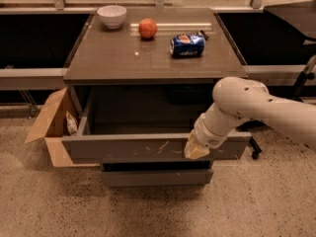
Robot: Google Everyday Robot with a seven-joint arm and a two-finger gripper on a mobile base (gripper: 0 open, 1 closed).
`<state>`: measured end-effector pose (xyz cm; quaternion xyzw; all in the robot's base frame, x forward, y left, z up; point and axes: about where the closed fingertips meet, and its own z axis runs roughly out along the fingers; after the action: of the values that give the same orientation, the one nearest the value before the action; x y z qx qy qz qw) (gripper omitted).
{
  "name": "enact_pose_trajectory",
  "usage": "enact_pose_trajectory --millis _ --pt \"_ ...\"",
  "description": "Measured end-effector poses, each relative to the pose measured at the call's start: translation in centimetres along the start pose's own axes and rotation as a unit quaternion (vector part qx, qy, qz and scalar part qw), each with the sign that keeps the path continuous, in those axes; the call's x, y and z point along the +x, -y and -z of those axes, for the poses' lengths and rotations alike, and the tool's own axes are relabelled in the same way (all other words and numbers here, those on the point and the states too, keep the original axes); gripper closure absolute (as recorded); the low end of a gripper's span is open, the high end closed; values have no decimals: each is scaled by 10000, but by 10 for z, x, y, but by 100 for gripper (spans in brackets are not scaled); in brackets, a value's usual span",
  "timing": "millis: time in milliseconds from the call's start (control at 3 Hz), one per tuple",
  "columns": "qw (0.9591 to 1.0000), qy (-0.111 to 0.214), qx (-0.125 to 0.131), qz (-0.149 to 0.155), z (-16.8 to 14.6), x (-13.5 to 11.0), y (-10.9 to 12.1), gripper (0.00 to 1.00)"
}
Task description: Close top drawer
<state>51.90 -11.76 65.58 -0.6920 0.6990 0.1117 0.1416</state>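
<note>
The top drawer (128,148) is a wide grey handle-less drawer with pale scratch marks near the middle of its front panel. It stands pulled out from the cabinet, its inside dark and open from above. My gripper (195,150) hangs from the white arm (247,107) on the right. It rests against the drawer's front panel, right of the scratches, near the panel's top edge.
On the cabinet top (123,58) stand a white bowl (112,16), a red apple (147,28) and a blue can (187,45) lying on its side. A plain grey drawer front (153,177) sits below. An open cardboard box (52,127) stands at the left.
</note>
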Motion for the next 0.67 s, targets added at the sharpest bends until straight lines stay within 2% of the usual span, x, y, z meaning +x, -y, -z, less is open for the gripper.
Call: enact_pose_trajectory --millis 333,667 --pt "10000 0 0 0 0 0 0 40" --pt "9999 83 53 -60 -2 4 16 7"
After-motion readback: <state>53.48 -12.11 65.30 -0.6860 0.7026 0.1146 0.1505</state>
